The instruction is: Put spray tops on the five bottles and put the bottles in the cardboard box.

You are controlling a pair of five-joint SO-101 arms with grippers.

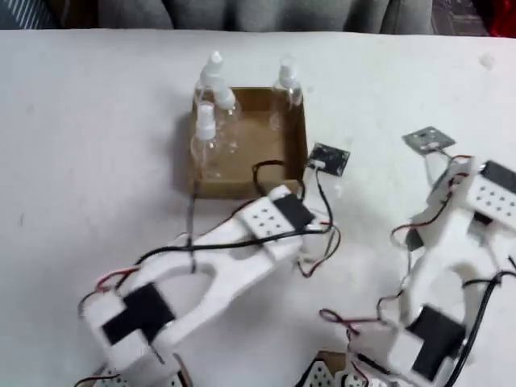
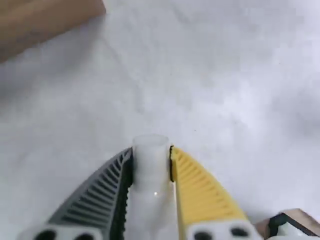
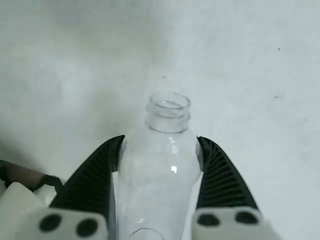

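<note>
**Two arms at the table.** The left gripper [image 2: 151, 152] had its grey and yellow fingers closed on a white spray top [image 2: 150, 172], over the white table [image 2: 240, 75] near a corner of the cardboard box [image 2: 40, 22]. The right gripper [image 3: 160, 142] clasped an uncapped clear bottle [image 3: 159, 175] at its shoulders, well apart from the box. Four capped bottles [image 1: 214, 81] stood upright inside the box.

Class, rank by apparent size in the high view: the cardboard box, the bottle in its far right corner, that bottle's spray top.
1. cardboard box
2. bottle
3. spray top, clearly the smallest
</note>
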